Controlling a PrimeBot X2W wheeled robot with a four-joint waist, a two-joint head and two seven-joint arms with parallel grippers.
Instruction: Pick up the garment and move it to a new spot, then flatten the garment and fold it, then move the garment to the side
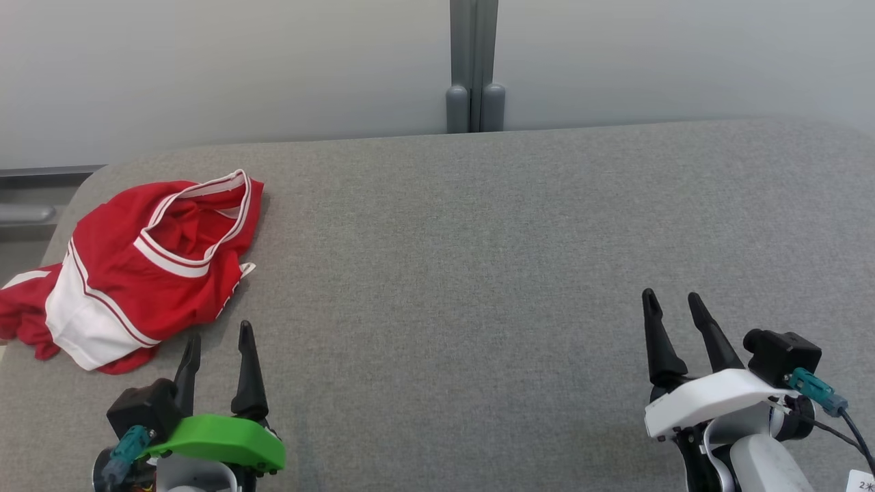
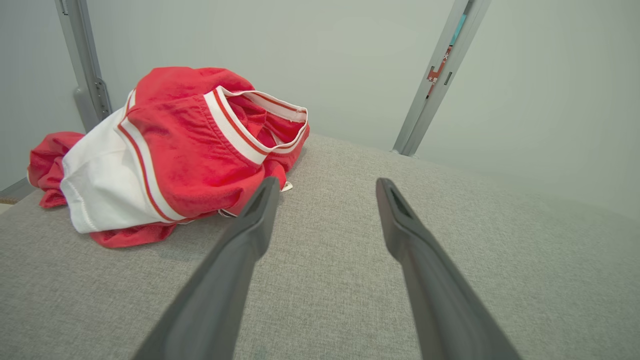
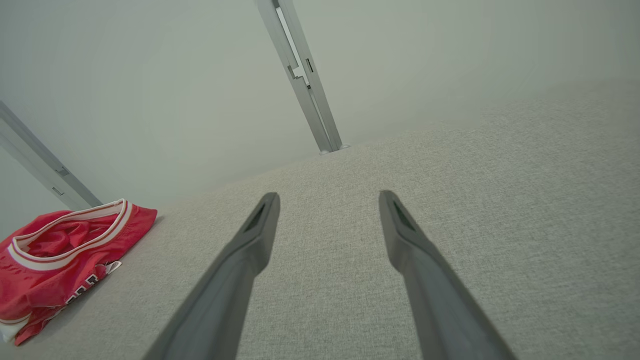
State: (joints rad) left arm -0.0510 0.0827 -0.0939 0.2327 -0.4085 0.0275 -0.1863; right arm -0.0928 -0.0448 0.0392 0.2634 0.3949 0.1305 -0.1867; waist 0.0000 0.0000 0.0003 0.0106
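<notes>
The garment (image 1: 137,266) is a red jersey with white trim, crumpled in a heap at the far left of the grey table, one part hanging past the left edge. My left gripper (image 1: 219,338) stands open just in front of the heap, its left fingertip close to the cloth but not touching. In the left wrist view the garment (image 2: 170,155) lies ahead and left of the open gripper (image 2: 325,187). My right gripper (image 1: 673,301) is open at the lower right with nothing between its fingers. The right wrist view has the garment (image 3: 60,255) far left of that gripper (image 3: 327,197).
The grey fabric-covered table (image 1: 478,260) spreads wide between the two grippers. A pale wall with a grey upright post (image 1: 474,68) stands behind the table's rounded far edge. A grey rail (image 1: 27,205) runs beyond the left edge.
</notes>
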